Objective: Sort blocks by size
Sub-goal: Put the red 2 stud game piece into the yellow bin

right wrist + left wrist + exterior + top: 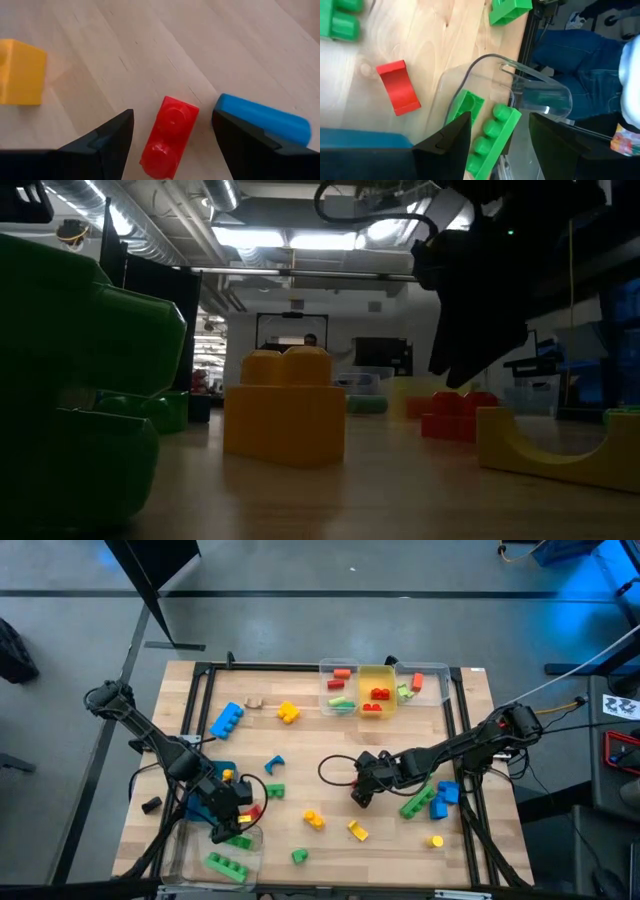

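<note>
1. Left arm: it reaches from the left edge of the bench [300,755] toward the near-left corner. Its wrist is bent down, and the left tool [226,823] sits over the rim of a clear bin [190,850].
2. Left tool state: in the left wrist view the fingers [451,142] stand apart with a gap between them. A long green block [492,142] lies in that gap, inside the clear bin. No contact with either finger is visible.
3. A red arch block [397,87] lies on the wood just beside the bin. A second long green block [226,866] lies in the bin nearer the bench edge.
4. Right arm: it stretches low from the right edge toward the bench centre, with the forearm close to horizontal. The right tool [362,790] points down at the wood.
5. Right tool state: in the right wrist view the fingers [107,137] are spread wide. A small red block [170,135] lies on the wood between them, untouched. A blue block [262,120] lies just beside it, and a yellow block [20,72] lies well apart.
6. Remaining blocks: a blue bar [227,720], a yellow piece [288,712], and green and blue pieces [430,800] near the right arm lie scattered.
7. A clear tray [440,675] and a yellow tray [377,690] at the far edge hold red, green and orange blocks.
</note>
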You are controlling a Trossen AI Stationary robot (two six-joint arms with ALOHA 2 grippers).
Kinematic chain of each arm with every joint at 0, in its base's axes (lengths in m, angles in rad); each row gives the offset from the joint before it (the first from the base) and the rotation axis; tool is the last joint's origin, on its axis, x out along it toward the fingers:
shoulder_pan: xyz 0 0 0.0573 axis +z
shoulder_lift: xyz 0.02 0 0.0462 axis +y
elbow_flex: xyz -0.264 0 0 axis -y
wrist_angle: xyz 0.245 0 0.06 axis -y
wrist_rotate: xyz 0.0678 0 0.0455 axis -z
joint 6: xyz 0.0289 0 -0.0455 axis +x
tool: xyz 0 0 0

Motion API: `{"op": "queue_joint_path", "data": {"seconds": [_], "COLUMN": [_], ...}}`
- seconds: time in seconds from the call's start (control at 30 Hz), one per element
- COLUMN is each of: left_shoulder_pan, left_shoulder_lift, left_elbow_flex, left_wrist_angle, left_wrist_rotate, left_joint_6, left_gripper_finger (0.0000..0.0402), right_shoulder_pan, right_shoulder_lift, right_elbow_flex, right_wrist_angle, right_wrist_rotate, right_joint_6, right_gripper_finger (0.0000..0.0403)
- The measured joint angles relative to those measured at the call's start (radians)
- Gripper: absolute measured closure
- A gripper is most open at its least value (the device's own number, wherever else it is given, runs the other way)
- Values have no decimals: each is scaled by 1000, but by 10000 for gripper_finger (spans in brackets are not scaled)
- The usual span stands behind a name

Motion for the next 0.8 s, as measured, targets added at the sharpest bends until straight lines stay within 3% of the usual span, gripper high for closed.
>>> {"op": "queue_joint_path", "data": {"seconds": [0.47, 0.57, 0.73, 0.8], "left_shoulder_pan": [13, 23, 42, 50], "left_shoulder_lift": [0, 0, 0, 0], "left_elbow_flex": [0, 0, 0, 0], "left_wrist_angle": [-2, -2, -2, 0], "left_wrist_rotate": [-14, -14, -30, -53], "left_joint_6": [7, 9, 50, 74], "left_gripper_finger": [217, 217, 217, 217], "right_shoulder_pan": [40, 37, 36, 34], "right_shoulder_lift": [155, 159, 157, 157], "right_elbow_flex": [0, 1, 18, 50], "right_wrist_angle": [73, 70, 54, 45], "right_wrist_rotate": [18, 23, 40, 37], "right_joint_6": [-15, -5, -26, -90], "right_gripper_finger": [143, 174, 262, 264]}}
